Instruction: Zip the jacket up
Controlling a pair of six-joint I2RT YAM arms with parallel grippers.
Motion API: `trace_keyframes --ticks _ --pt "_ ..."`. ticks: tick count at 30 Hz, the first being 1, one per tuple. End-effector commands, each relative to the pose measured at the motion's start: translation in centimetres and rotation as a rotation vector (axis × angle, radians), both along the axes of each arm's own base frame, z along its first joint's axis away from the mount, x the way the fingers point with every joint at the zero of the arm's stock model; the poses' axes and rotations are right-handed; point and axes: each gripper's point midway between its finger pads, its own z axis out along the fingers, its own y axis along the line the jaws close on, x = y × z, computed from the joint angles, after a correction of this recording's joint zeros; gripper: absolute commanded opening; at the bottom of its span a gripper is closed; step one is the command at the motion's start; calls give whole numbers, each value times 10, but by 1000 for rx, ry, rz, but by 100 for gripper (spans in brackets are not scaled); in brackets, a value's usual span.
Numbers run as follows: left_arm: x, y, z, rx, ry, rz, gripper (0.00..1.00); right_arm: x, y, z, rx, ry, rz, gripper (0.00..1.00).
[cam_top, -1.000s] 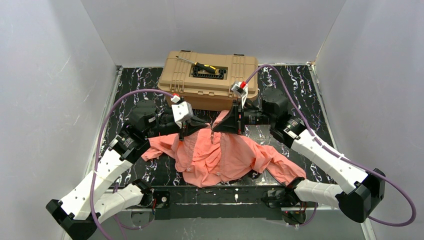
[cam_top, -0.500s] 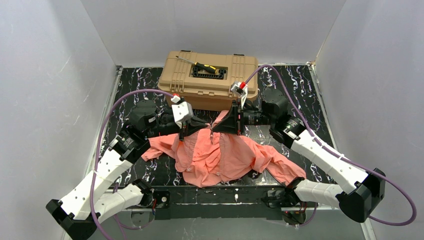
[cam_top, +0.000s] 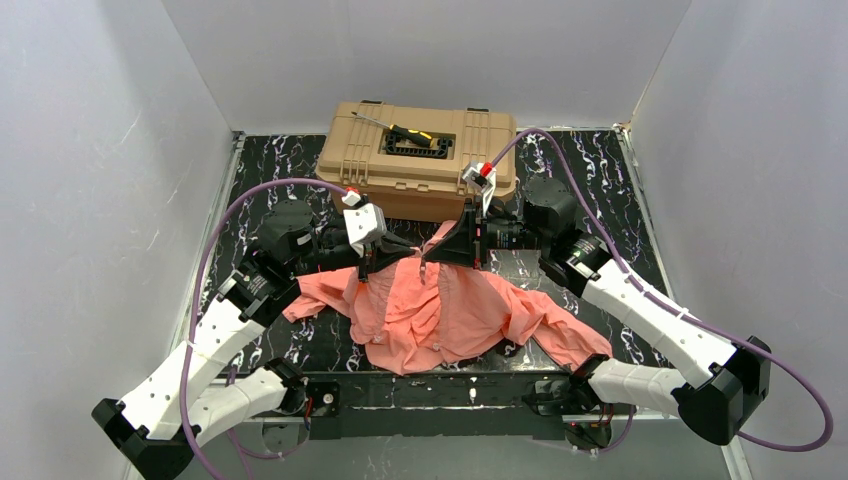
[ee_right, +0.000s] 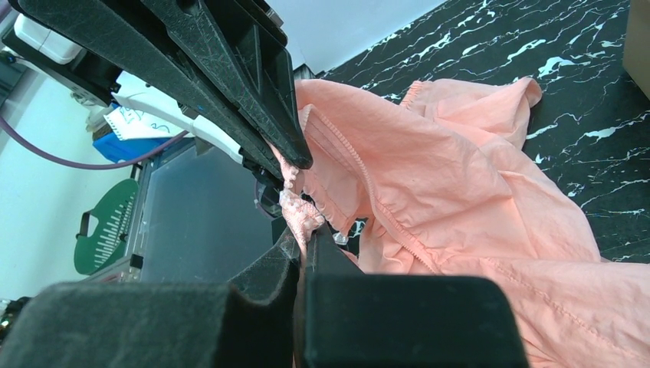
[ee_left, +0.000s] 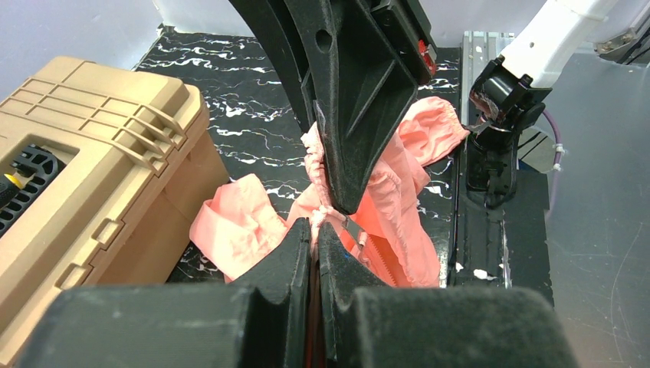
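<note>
- Jacket (cam_top: 440, 315), salmon-pink and thin, is lying crumpled in the middle of the black marbled tabletop (cam_top: 600, 170), closer to the near edge. One sleeve flops out toward the left edge and the other trails off along the near edge on the right.
- The collar end is held up off the tabletop, on the side facing the far edge.
- Left tool (ee_left: 314, 238): fingers pressed together, with a bunched pink edge of the jacket pinched between them.
- Right tool (ee_right: 300, 249): same deal, fingers together and clamped on a gathered bit of the jacket's edge.
- The two tools come in from opposite sides and their tips sit just beside each other, pretty much nose to nose at that raised end. Can't tell if they actually touch.
- Zipper teeth (ee_left: 379, 257) show up in the left wrist view, running down the fabric from the pinched spot.
- There's a small metal bit right by the tips, too small to say what it is.
- Tan toolbox (cam_top: 415, 160) sits at the middle of the far edge, lid closed, just beyond the raised collar end. Can't tell if the fabric touches its front wall.
</note>
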Motion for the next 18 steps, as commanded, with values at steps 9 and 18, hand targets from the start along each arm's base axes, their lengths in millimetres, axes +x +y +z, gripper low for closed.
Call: trace_keyframes --ticks 9,18 --pt "-9 1 21 -31 -42 -31 0 -3 0 19 59 -61 -3 1" --pt "-9 0 22 -32 -46 -35 0 -2 0 21 66 -66 -8 1"
